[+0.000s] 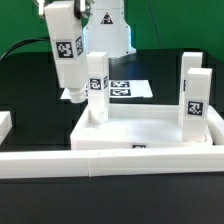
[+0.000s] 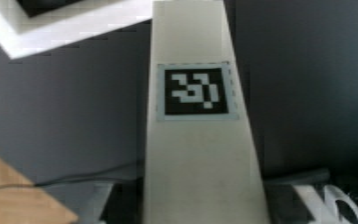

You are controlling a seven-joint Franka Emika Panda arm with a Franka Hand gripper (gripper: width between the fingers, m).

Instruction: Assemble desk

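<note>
The white desk top (image 1: 150,137) lies flat in the middle of the table. Three white tagged legs stand upright in its corner sockets: one at the exterior view's left (image 1: 97,85), two at the right (image 1: 190,68) (image 1: 196,102). My gripper (image 1: 58,10) is shut on the top of a fourth leg (image 1: 66,55). That leg hangs slightly tilted in the air, just left of the left standing leg, its lower end beside the desk top's left edge. In the wrist view the held leg (image 2: 201,110) fills the middle, between my fingers (image 2: 309,200).
A long low white border wall (image 1: 110,162) runs along the front, with a short piece (image 1: 5,122) at the exterior view's left. The marker board (image 1: 130,88) lies behind the desk top. The arm's white base (image 1: 108,30) stands at the back.
</note>
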